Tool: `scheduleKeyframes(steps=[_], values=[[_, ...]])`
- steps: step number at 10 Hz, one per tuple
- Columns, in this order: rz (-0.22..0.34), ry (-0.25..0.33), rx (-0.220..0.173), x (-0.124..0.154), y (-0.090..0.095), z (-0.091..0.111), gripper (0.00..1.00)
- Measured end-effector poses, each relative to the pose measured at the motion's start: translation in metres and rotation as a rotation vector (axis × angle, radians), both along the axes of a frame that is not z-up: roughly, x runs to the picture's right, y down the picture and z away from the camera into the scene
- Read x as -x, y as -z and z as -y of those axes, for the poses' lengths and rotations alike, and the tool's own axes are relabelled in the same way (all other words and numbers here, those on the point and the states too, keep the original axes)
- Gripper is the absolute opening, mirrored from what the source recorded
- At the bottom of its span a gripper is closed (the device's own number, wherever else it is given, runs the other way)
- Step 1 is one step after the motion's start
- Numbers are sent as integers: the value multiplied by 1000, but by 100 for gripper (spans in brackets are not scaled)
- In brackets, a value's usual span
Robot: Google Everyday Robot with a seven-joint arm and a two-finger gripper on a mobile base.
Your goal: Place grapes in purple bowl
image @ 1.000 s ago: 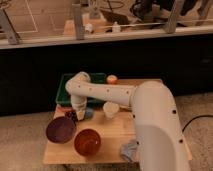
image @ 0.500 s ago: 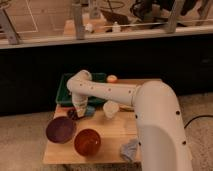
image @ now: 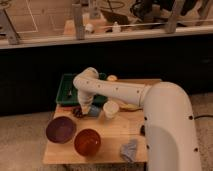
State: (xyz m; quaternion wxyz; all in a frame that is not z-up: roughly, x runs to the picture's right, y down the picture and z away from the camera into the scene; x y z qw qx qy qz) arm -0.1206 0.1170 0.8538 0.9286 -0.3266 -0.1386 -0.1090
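- The grapes (image: 77, 112), a dark cluster, hang over the wooden table (image: 112, 146) just in front of the green tray (image: 65, 93), toward the table's left side.
- The gripper (image: 83, 109) is at the cluster, its fingers drawn together on the grapes as far as can be seen. The wrist above hides most of the hold, and the fruit looks to be a little above the tabletop.
- A blue thing shows just beside the gripper on the side away from the grapes, touching or nearly so.
- A white cup (image: 110, 109) stands next along.
- The purple bowl (image: 61, 130) sits near the grapes, toward the front-left corner, with a narrow strip of bare wood between them. Its rim lies close to the table's left edge.
- An orange bowl (image: 87, 142) sits just beside the purple one, close to the front edge.
- The arm (image: 115, 91) reaches in from the right, low over the back of the table, and bends down at an elbow above the tray.
- Something yellow (image: 131, 106) shows under the arm, too blurred to name.
- A grey crumpled object (image: 129, 150) lies at the front right, close to the robot's white body (image: 167, 130).
- Open wood lies in the middle of the table, between the white cup, the orange bowl and the grey object.
- Speckled floor surrounds the table at left and front, and a dark wall stands behind it.
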Motion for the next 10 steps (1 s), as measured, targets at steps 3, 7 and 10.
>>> scheduleKeyframes(steps=[3, 7, 10], values=[[-3, -98, 31, -29, 1, 8, 0], [68, -274, 83, -62, 0, 12, 0], [98, -296, 46, -62, 16, 33, 0]])
